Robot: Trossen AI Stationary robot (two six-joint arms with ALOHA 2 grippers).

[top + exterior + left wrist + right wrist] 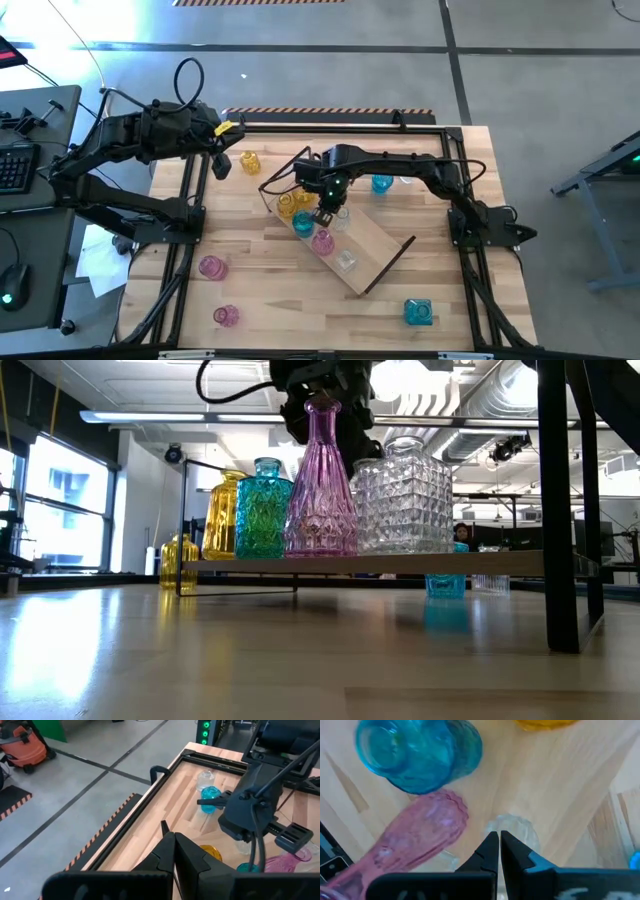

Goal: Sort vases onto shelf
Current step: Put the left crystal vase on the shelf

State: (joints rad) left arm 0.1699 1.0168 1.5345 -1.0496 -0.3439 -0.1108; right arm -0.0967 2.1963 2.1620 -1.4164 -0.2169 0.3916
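Above the shelf [375,245], right pincer [324,215] (clenched, empty), pink vase [322,241] just beside.

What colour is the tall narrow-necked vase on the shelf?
Pink-magenta; the tall narrow-necked vase shows best in the low view.

shelf [375,245] on table [270,285], vases [322,241] on both

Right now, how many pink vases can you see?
3: one pink vase on the shelf, two on the table's near-left, one above the other. None seems hidden.
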